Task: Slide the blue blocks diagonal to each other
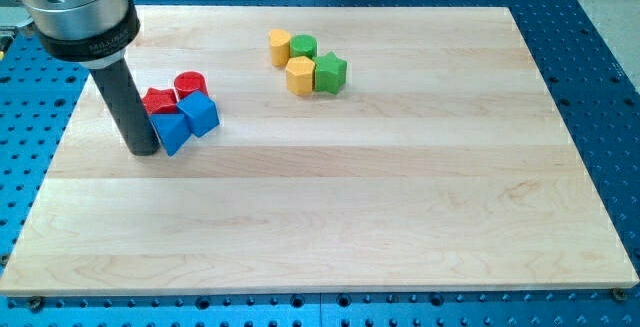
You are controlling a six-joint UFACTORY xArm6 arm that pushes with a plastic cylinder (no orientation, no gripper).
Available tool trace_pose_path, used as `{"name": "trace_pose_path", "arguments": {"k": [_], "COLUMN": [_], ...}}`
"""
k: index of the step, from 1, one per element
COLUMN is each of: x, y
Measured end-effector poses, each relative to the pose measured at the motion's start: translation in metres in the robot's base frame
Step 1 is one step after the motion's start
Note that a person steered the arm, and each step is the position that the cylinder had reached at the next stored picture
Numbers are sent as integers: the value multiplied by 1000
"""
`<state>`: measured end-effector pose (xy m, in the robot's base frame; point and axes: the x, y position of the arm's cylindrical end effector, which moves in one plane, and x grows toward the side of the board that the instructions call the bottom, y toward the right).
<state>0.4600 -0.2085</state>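
Near the surface's [400, 227] left edge, two blue blocks [186, 122] touching, roughly diagonal already. My tip [145, 152] against the left one; no fingers fitted, nothing held.

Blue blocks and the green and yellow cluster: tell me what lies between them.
Nothing but bare wooden board lies between the two blue blocks and the yellow and green cluster in the camera view. My tip is on the blue blocks' opposite side, at the view's left.

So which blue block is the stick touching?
The blue block on the view's left, the lower one of the pair. My tip sits right against its left side. The other blue block lies up and to the right, away from my tip.
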Motion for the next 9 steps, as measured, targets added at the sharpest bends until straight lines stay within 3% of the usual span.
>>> {"name": "trace_pose_path", "arguments": {"k": [1, 3, 4, 5, 6, 7, 8, 9], "x": [-2, -80, -76, -9, 38, 47, -11, -42], "y": [9, 99, 88, 95, 146, 84, 73, 83]}}
